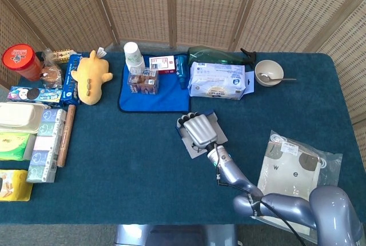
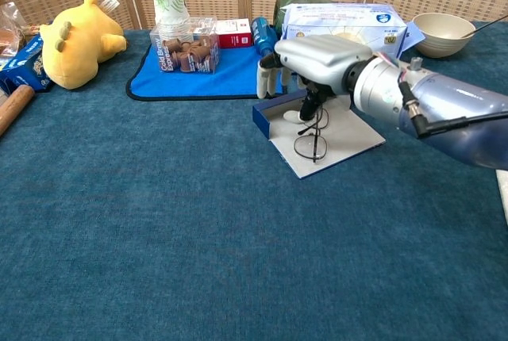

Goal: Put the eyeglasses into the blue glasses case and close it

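Near the middle of the blue carpeted surface (image 2: pixel 159 238), the silver right hand (image 2: pixel 313 67) reaches down to thin wire-framed eyeglasses (image 2: pixel 311 139) in the open blue glasses case (image 2: pixel 317 131); the light frame could slip out.

From above you see your right hand (image 1: pixel 198 130) lying palm down over the open blue glasses case (image 1: pixel 187 141), the fingers pointing toward the blue mat (image 1: pixel 153 93); the eyeglasses are hidden under the hand, so whether you hold them I cannot tell; the silver forearm (image 1: pixel 231 171) runs back to the lower right corner, near the plastic bag (image 1: pixel 295 166); the yellow plush toy (image 1: pixel 90 76) lies far to the left.
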Robot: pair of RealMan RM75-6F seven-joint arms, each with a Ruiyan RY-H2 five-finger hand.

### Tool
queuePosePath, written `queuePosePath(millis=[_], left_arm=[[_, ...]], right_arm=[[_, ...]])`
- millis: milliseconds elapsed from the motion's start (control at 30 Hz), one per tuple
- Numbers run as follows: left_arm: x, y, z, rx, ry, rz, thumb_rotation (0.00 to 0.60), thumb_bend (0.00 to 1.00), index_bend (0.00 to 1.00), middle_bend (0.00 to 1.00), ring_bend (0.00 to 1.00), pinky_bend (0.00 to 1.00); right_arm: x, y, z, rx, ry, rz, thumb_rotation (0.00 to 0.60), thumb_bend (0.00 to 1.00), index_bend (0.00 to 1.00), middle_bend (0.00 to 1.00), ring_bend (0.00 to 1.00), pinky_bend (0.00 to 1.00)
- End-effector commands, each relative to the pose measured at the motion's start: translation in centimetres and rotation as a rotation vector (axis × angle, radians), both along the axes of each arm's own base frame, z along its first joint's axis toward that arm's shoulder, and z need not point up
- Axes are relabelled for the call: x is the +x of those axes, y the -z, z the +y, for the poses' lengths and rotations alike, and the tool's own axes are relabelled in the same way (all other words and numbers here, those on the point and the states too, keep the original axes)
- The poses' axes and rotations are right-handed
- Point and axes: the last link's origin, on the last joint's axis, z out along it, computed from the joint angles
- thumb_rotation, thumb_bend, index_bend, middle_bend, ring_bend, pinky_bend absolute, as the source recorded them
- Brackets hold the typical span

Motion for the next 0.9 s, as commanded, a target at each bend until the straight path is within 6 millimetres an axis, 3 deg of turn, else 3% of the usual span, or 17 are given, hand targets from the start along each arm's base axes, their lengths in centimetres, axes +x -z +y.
queuePosePath(millis=[33,500,900], left_arm=[[0.0,-0.1,-0.1,0.004,0.000,0.001,0.600,0.29,0.21,0.13,0.00,0.00],[0.2,0.0,0.1,-0.001,0.002,0.005,0.600,0.29,0.21,0.13,0.00,0.00],[0.3,-0.2,-0.2,0.005,0.001,0.007,0.600,0.29,0.21,0.13,0.00,0.00]], right_arm=[[0.1,-0.4,-0.1,-0.005,-0.003,-0.007,0.600,0.30,0.36,0.37,0.32,0.38],[-3.1,-0.2,-0.6,0.004,0.059,0.010,0.600,0.30,0.36,0.37,0.32,0.38],[-2.8,0.8,-0.3,0.029,0.056,-0.017,0.600,0.30,0.36,0.37,0.32,0.38]])
